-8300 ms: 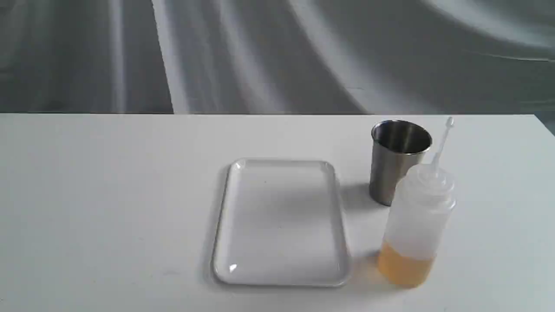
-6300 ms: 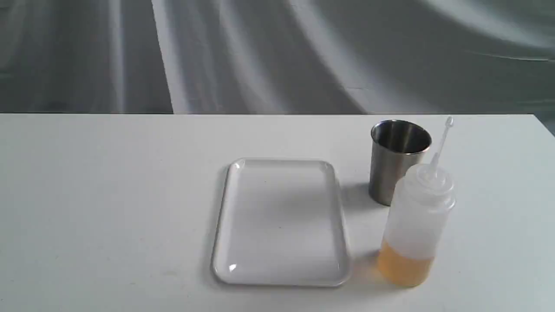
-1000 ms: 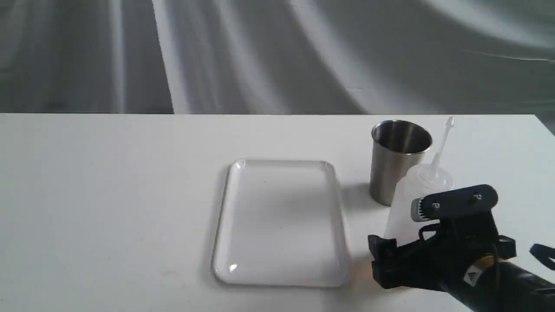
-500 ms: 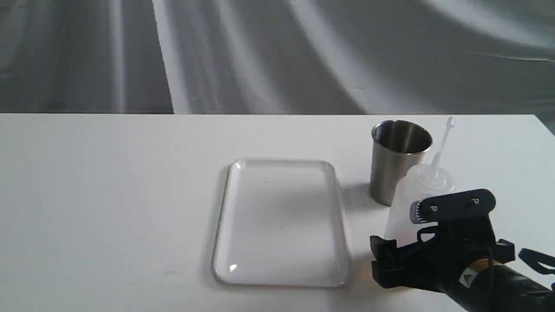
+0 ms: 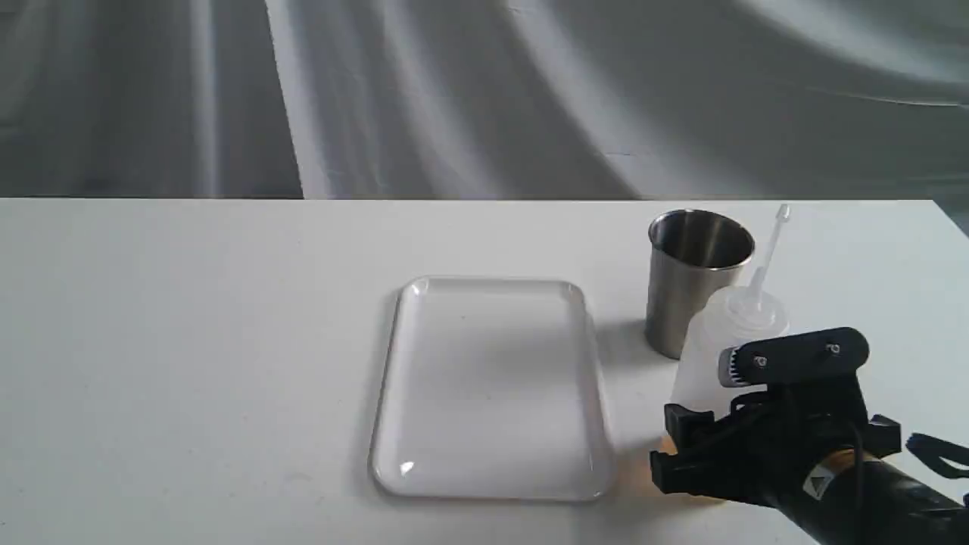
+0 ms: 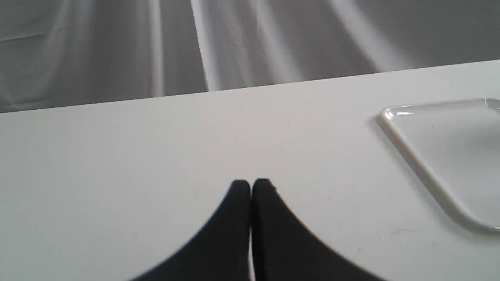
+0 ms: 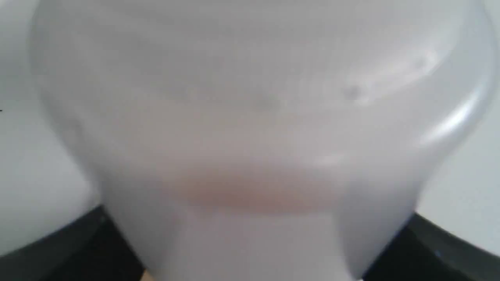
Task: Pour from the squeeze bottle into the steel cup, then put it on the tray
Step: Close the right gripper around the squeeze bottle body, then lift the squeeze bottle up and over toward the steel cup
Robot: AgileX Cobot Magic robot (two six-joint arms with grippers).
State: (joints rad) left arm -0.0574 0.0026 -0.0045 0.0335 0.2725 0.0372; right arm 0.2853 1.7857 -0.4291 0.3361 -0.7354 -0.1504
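The squeeze bottle (image 5: 711, 341) stands upright at the table's right front, nozzle pointing up, and its amber liquid is mostly hidden behind my right gripper (image 5: 704, 393). That gripper's black fingers press both sides of the lower body, shut on the bottle. In the right wrist view the whitish bottle (image 7: 250, 97) fills the frame and looks pinched between the fingers (image 7: 70, 249). The steel cup (image 5: 693, 288) stands just behind the bottle. The white tray (image 5: 492, 378) lies to their left with nothing on it. My left gripper (image 6: 250, 183) hovers shut over bare table, with a corner of the tray (image 6: 449, 148) off to one side.
The white table (image 5: 189, 341) stretches wide to the left of the tray. A grey draped cloth (image 5: 454, 91) hangs behind its far edge. The table's right edge runs close to the cup and bottle.
My right arm came in from the lower right and put its fingers around the bottle. In the last half second the fingers drew in against the bottle. Cup and tray stayed still.
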